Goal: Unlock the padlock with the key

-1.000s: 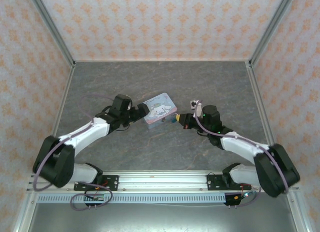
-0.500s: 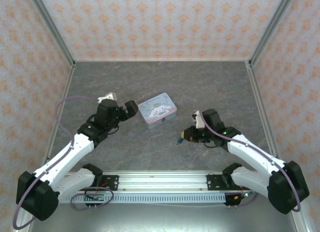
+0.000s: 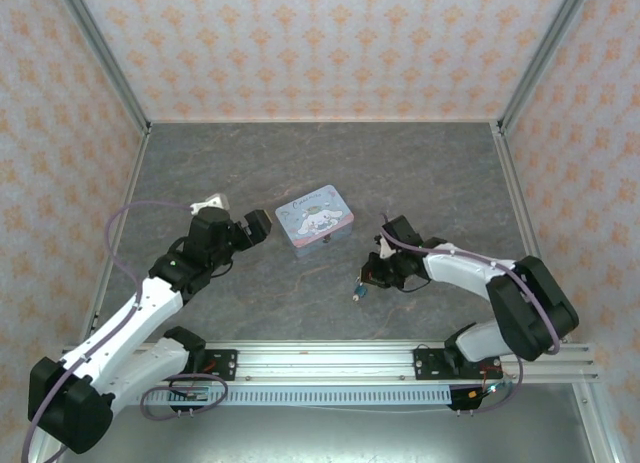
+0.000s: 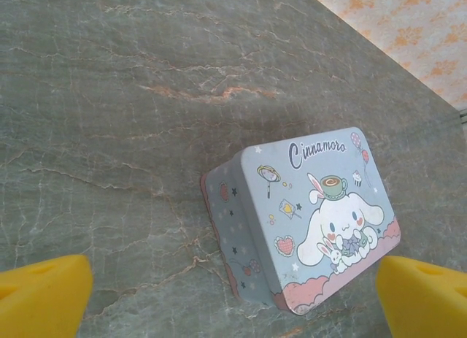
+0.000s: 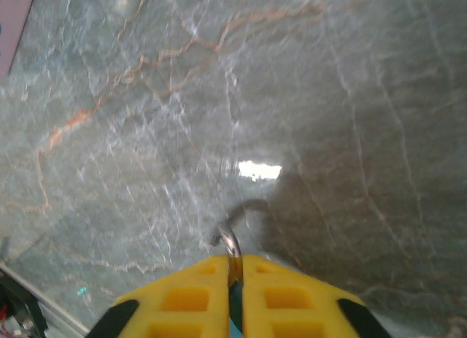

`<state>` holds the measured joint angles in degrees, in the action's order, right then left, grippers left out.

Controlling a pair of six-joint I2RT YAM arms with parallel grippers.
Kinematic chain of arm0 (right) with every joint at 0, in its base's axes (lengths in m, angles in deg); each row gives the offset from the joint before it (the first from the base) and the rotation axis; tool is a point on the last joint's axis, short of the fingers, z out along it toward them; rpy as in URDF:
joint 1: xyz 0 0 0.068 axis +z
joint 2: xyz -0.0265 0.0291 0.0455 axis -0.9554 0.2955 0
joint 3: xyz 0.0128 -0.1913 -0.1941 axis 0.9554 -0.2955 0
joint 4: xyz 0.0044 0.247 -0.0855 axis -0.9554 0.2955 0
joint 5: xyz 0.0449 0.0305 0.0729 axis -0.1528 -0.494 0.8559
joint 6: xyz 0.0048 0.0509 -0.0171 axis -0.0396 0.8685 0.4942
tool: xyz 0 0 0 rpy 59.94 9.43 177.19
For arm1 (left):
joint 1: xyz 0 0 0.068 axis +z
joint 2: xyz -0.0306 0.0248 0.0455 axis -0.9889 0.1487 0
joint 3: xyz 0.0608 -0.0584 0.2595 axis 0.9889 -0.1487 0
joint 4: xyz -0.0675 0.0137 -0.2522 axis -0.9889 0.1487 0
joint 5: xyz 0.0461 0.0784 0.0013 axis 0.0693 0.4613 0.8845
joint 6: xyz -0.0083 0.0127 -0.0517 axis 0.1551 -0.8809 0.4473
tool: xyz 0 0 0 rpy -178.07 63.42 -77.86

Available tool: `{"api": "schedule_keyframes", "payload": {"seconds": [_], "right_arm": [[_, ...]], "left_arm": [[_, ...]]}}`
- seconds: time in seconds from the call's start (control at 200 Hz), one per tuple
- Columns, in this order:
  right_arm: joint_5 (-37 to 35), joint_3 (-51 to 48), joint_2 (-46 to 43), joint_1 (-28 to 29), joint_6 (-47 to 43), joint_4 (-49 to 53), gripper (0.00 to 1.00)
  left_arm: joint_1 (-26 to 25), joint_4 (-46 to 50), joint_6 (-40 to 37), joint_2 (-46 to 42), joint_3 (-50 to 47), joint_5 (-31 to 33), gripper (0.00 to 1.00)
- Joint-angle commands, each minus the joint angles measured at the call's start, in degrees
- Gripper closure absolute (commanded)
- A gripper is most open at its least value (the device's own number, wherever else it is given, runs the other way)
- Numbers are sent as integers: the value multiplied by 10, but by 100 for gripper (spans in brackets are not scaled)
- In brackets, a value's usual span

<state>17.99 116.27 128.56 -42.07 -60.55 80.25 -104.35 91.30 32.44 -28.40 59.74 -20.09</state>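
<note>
My right gripper [image 3: 370, 278] is shut on the tiny bluish padlock [image 3: 360, 288], holding it low over the grey table, in front of and to the right of the tin. In the right wrist view the thin metal shackle [image 5: 229, 243] curls out from between the yellow fingers [image 5: 182, 298], and a sliver of the teal body sits in the slit. The shackle's free end appears lifted off the body. My left gripper [image 3: 260, 224] is open, just left of the tin, holding nothing. The key is in the padlock's lower end.
The pastel cartoon-printed tin [image 3: 314, 218] lies closed mid-table; in the left wrist view the tin [image 4: 306, 214] sits ahead between my spread yellow fingertips [image 4: 44, 294]. Patterned walls enclose the table on three sides. Bare marbled table [image 3: 300, 303] lies around both arms.
Both arms drew back from the tin. The left gripper pulled away to the left. The right gripper carried the padlock forward, away from the tin, and lowered it toward the table.
</note>
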Motion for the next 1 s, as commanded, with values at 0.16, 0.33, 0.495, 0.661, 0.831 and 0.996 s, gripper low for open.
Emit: {"api": "schedule_keyframes", "payload": {"seconds": [0.16,0.33,0.495,0.661,0.831,0.996], "right_arm": [[-120,42,-48,-5,-43,27,60],[-172,47,-118,-42,-77,23,50],[-264,47,-184,-82,-134,22,34],[-385,34,-227,-120,-205,-12,13],[-427,-5,-224,-193,-244,-83,1],[-455,-53,-201,-272,-241,-182,1]], "left_arm": [[-1,31,-5,-13,2,21,0],[2,42,-27,-12,23,38,0],[3,49,-71,-21,46,117,0],[4,-36,-171,-50,12,255,0],[10,-174,-298,-50,-62,348,0],[33,-175,-326,-1,-66,374,0]]}}
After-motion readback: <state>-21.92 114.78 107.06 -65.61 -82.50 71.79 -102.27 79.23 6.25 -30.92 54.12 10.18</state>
